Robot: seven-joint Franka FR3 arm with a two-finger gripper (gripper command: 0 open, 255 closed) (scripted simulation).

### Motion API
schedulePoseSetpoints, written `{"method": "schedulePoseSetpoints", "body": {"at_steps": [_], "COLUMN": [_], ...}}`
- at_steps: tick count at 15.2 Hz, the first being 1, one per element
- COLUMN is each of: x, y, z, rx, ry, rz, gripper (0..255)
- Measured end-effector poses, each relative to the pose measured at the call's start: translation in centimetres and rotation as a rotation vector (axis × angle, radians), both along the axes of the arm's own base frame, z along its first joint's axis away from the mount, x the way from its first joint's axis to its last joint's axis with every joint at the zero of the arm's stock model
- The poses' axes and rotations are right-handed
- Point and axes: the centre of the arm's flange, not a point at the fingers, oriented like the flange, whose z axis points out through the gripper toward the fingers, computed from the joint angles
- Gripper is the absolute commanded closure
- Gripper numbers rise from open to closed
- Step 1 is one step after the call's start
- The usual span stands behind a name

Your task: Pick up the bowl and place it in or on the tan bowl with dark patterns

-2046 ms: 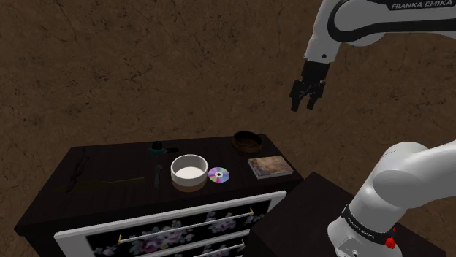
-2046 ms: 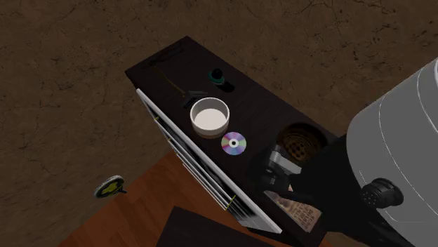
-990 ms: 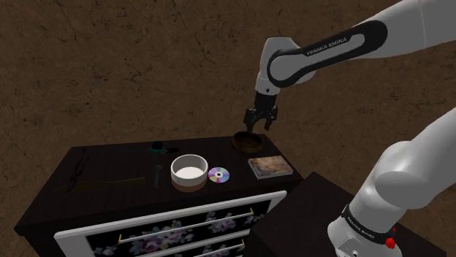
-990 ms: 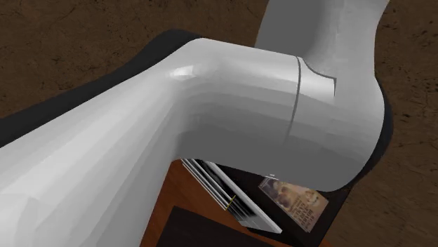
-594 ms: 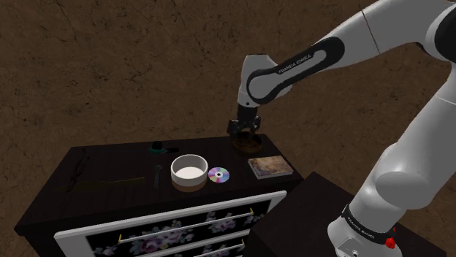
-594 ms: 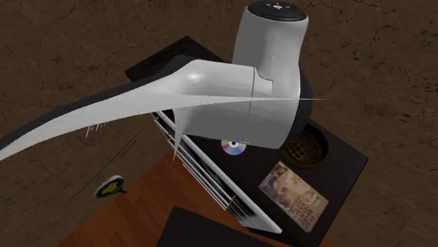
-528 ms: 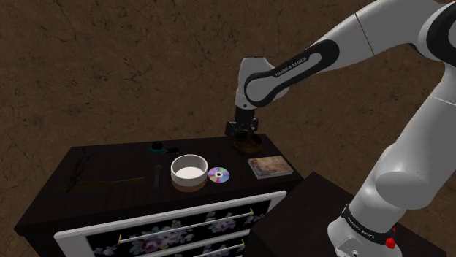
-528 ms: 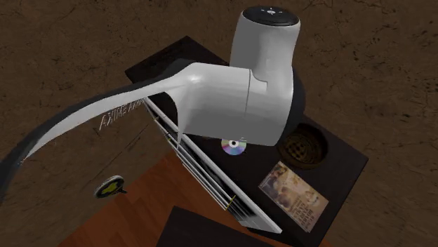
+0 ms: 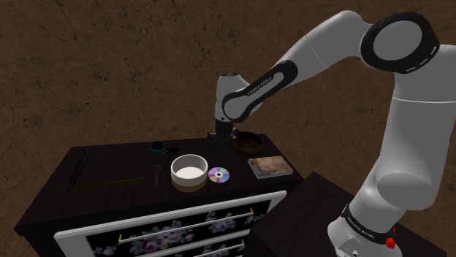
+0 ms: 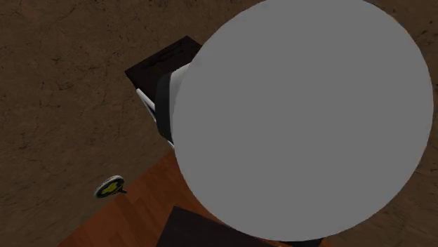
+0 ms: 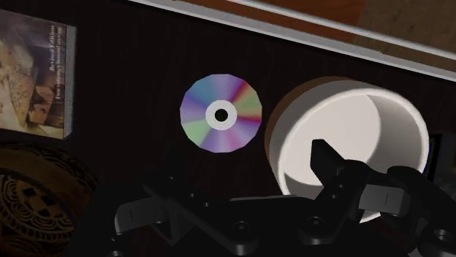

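Dark dresser (image 9: 109, 164) held it all, we saw: the white bowl (image 9: 188, 170) sat near the front edge, the tan patterned bowl (image 9: 250, 141) further back, the gripper (image 9: 219, 140) hovered between them, fingers spread, and a CD (image 9: 218, 174) lay just beside the white bowl.

White arm (image 9: 321, 44) on my screen: rounded links, dark joint caps, white lettering on a dark forearm stripe, black gripper (image 9: 219, 142), red dot near the base.
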Motion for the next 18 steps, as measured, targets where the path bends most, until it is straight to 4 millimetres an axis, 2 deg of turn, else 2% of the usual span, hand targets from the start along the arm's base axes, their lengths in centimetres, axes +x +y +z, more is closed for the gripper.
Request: {"method": "schedulePoseSetpoints", "body": {"at_steps": [8,15,18], "x": [6.3,7.0,6.8], "y": [3.6,4.3,4.2], "z": [-7.4,-11.4,-12.1], "rx": [-0.021,-0.024,-0.024], "ry": [-0.006,-0.007,-0.007], "rz": [-0.007,-0.008,-0.008], "gripper": [0,0,0]}}
